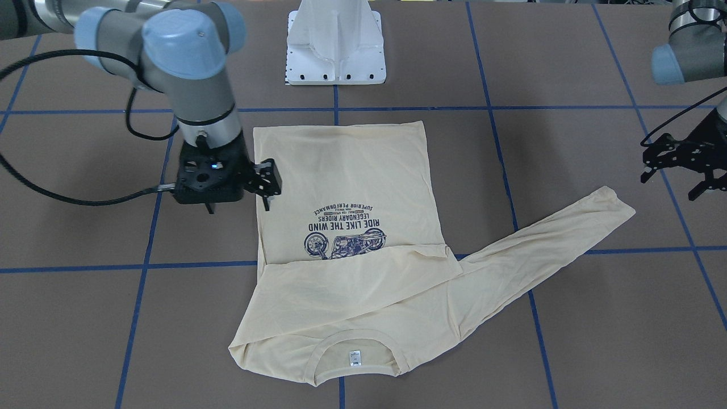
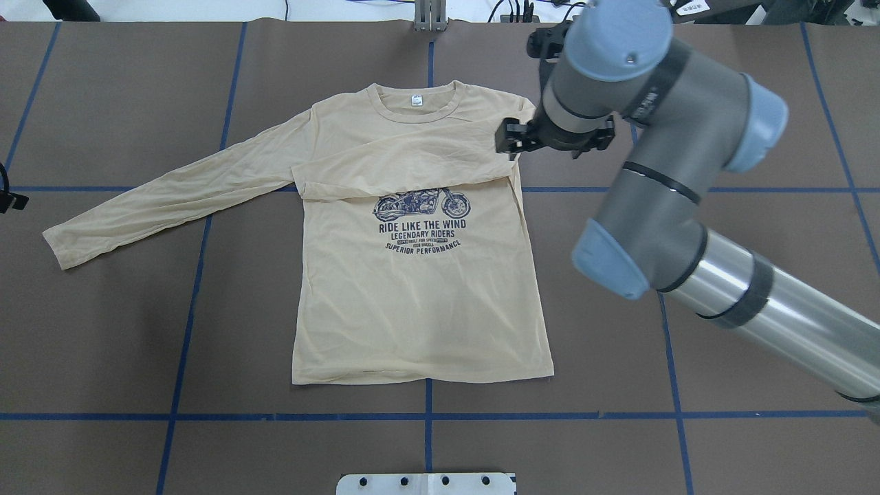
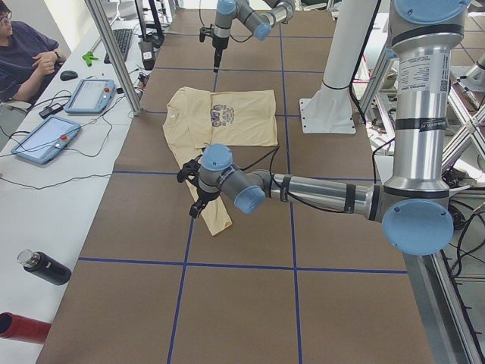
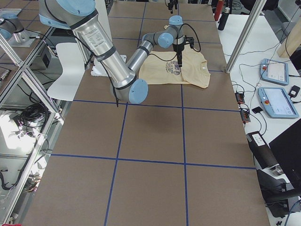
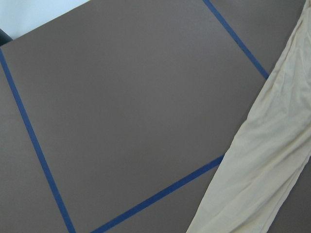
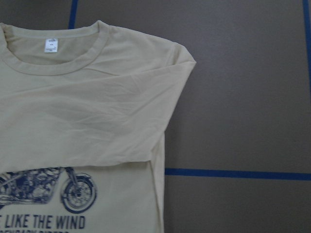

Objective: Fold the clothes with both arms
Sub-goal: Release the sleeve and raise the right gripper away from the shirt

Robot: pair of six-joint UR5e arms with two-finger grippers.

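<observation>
The cream-yellow long-sleeved shirt (image 2: 419, 295) lies flat and face up, with its navy motorcycle print (image 2: 421, 205) showing. One sleeve (image 2: 405, 168) is folded across the chest. The other sleeve (image 2: 172, 196) lies stretched out on the table and also shows in the left wrist view (image 5: 262, 165). My right gripper (image 1: 211, 205) hangs just off the shirt's edge beside the folded sleeve. It is open and empty. My left gripper (image 1: 672, 186) is open and empty, above the table beyond the stretched sleeve's cuff (image 1: 616, 205).
The white pedestal base (image 1: 335, 45) stands at the table's robot side. Blue tape lines (image 2: 426, 416) cross the brown table. Tablets (image 3: 45, 136) and bottles (image 3: 42, 267) lie on a side bench where an operator sits.
</observation>
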